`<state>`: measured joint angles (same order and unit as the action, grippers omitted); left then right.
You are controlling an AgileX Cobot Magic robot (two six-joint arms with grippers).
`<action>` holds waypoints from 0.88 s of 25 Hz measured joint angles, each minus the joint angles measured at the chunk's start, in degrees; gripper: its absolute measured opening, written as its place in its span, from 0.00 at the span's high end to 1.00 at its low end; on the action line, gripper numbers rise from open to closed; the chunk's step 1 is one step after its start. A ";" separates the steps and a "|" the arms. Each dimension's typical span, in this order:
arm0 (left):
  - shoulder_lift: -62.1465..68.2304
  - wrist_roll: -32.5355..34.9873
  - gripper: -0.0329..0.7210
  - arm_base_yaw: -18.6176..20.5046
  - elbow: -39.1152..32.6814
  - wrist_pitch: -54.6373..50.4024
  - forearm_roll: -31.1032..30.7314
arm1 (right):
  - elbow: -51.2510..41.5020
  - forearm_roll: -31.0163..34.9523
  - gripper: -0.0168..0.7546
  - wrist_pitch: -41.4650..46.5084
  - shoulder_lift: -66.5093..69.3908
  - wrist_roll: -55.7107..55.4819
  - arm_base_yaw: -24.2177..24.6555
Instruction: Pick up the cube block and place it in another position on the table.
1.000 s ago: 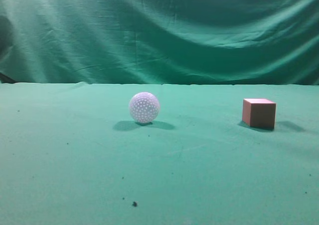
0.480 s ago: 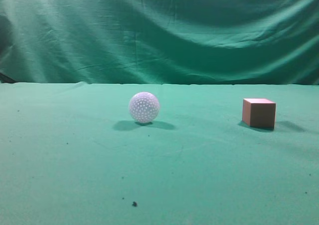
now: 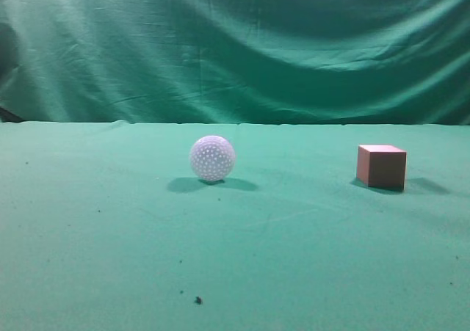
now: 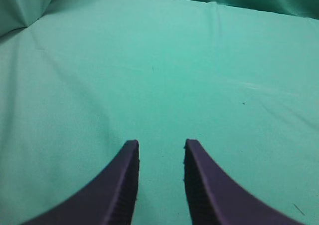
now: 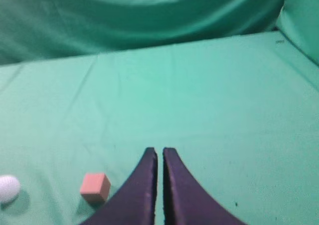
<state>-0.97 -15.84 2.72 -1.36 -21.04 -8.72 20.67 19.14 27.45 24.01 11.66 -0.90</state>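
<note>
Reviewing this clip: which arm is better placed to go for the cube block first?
Probably the right. The cube block sits on the right of the table, and the right gripper, nearly closed, already sees it. The left gripper, open, faces bare cloth.
</note>
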 joint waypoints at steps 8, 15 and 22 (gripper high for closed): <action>0.00 0.00 0.61 0.00 0.00 0.00 0.00 | 11.46 -1.28 0.98 13.70 22.43 1.75 -8.16; 0.00 0.00 0.61 0.00 0.00 0.00 0.00 | 22.74 -16.74 0.98 20.82 39.80 -10.35 -22.23; 0.00 0.00 0.61 0.00 0.00 0.00 0.00 | 32.17 -20.58 0.91 23.25 52.82 -20.69 -27.75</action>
<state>-0.97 -15.84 2.72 -1.36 -21.04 -8.72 52.84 -1.45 50.70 76.83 -9.03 -28.66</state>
